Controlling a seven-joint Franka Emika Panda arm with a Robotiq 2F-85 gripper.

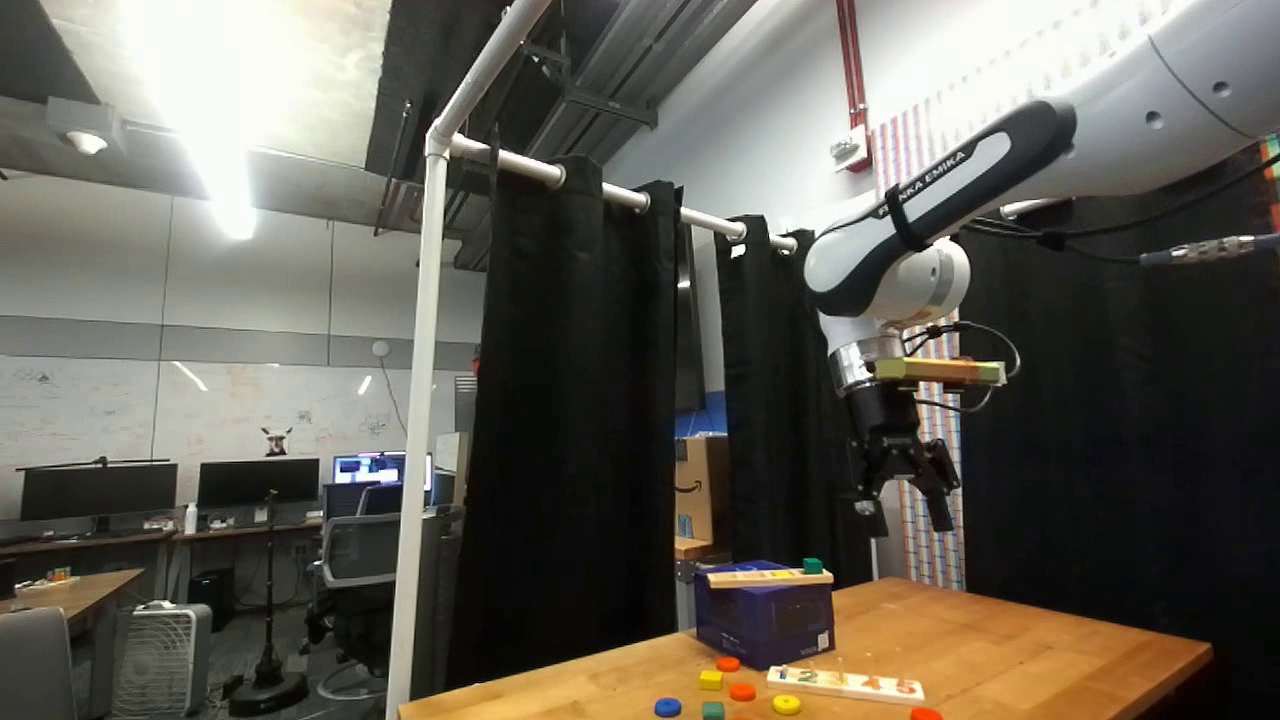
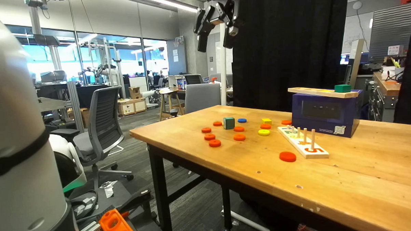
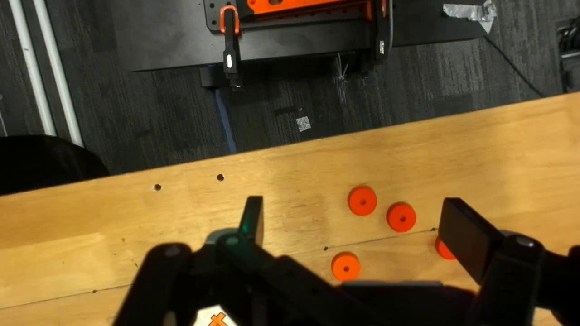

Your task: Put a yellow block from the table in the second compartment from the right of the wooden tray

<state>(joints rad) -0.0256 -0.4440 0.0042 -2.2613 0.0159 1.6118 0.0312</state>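
Observation:
A small yellow block lies on the light-brown table; it also shows in an exterior view, near the dark purple-blue box. The wooden tray rests on top of that box and also shows in an exterior view. A green block sits at one end of the tray, and yellow patches show along it. The compartments are too small to make out. My gripper is open and empty, high above the table. In the wrist view its fingers are wide apart, and the yellow block is out of view.
The purple-blue box stands on the table. Before it lies a numbered board with upright pegs. Several orange discs, a yellow disc, a blue disc and another green block lie around on the table.

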